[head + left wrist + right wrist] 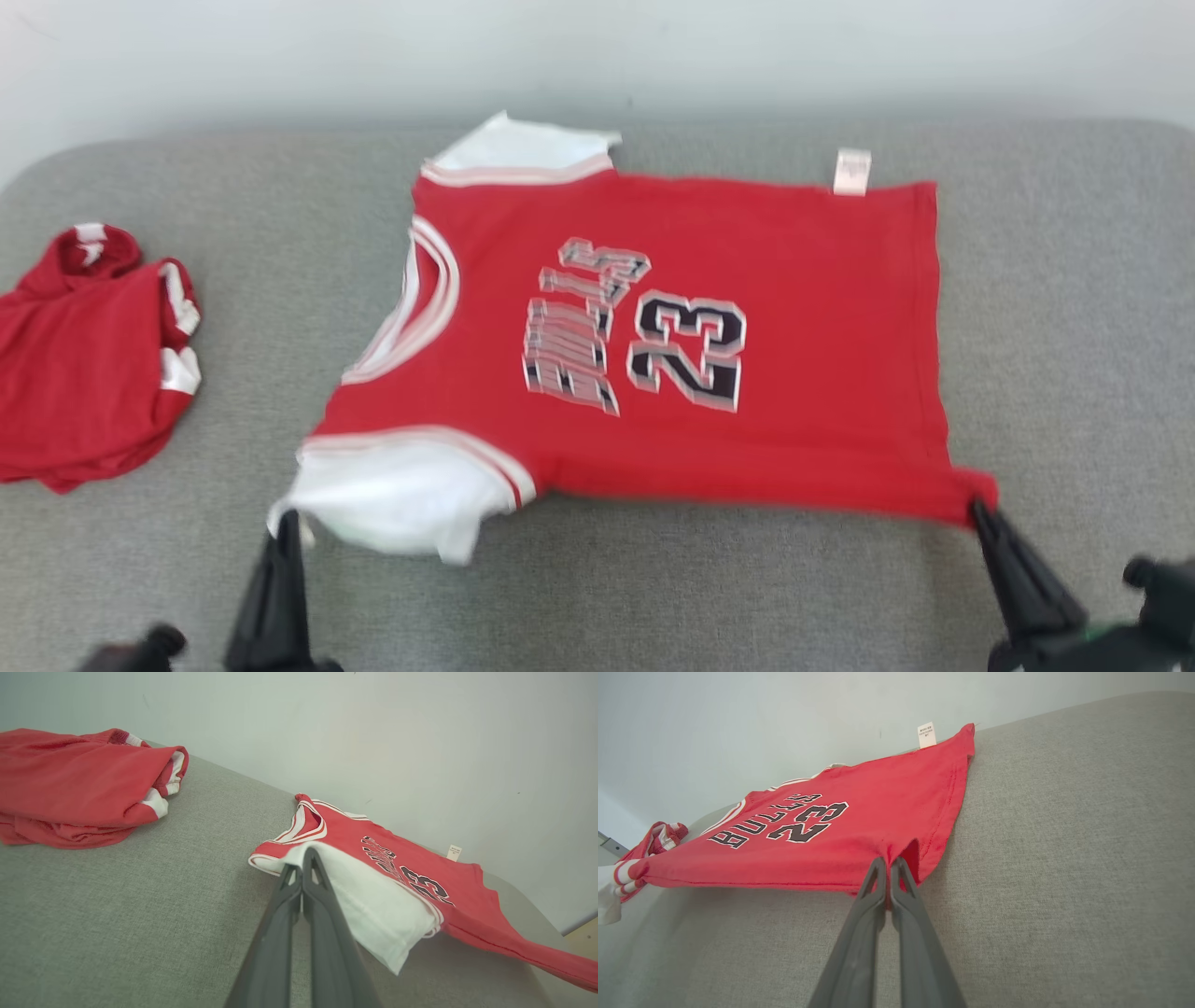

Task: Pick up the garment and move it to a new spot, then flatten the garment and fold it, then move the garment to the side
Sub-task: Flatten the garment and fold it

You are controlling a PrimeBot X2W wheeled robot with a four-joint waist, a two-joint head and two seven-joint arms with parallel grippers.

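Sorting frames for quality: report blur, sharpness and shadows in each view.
Head view: motion-blurred, the print on the jersey smeared. Left wrist view: sharp, light flat, no glare. Right wrist view: sharp, the print readable, a soft shadow under the jersey's lifted edge.

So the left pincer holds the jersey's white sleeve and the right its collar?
No: the right pincer grips the jersey at a hem corner, not the collar, per the right wrist view. The left pincer holds the white sleeve.

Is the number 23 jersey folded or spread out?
Spread out: the jersey lies open across the grey surface, print and both sleeves showing.
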